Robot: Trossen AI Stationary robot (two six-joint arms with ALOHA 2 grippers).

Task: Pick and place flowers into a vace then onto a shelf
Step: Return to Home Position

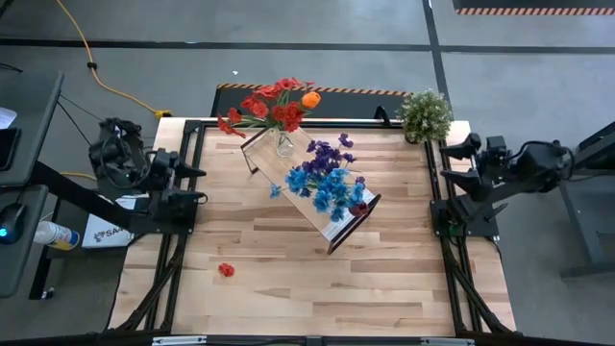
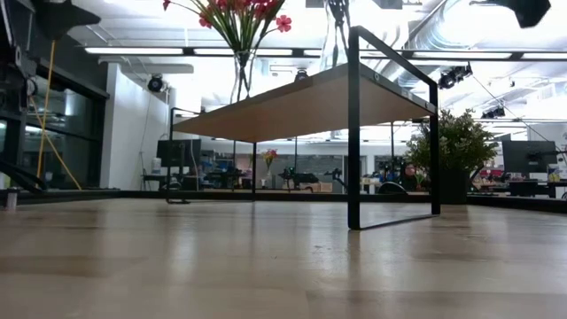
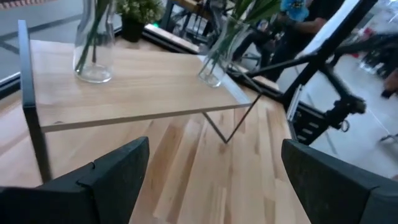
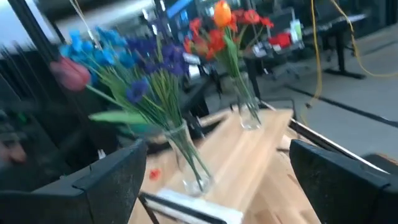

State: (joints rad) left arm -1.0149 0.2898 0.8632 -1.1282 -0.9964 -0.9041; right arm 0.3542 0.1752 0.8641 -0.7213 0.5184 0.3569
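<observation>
the shelf (image 1: 272,163) sits slanted mid-table. on it, red and orange flowers (image 1: 274,106) stand in the far vase (image 1: 284,144), and blue and purple flowers (image 1: 327,183) in the near vase (image 4: 189,165). the left gripper (image 1: 192,185) hangs at the table's (image 1: 288,288) left edge and the right gripper (image 1: 450,163) at its right edge. both are well apart from the shelf, jaws wide and holding nothing.

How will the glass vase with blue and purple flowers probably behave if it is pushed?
It may tip: the vase is tall and narrow, and the flowers spread wide above it. The clear glass looks smooth, so probably slippery and breakable. It stands near the end of the shelf, so a push might slide it off.
</observation>
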